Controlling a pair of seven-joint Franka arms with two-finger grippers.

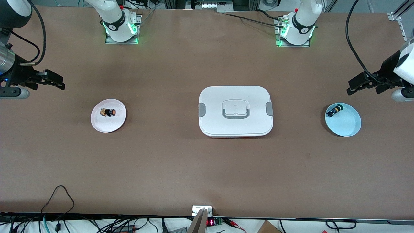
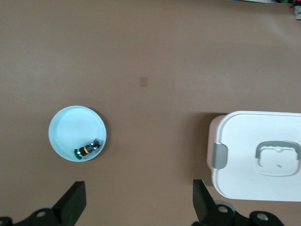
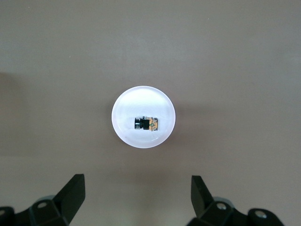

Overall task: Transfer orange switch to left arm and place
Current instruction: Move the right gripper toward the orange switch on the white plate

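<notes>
I can read almost nothing here. At the bottom centre of the front view, a small display (image 1: 210, 222) at the desk (image 1: 161, 161) edge glows with red digits, too small for me to make out.

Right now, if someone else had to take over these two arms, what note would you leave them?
Left end effector: open, empty, up near the blue plate.
Right end effector: open, empty, up near the pink plate.
The orange switch lies on the pink plate at the right arm's end.
The box sits mid-table between the plates.
Done: nothing.
Left: pick up, pass across avoiding the box.
</notes>
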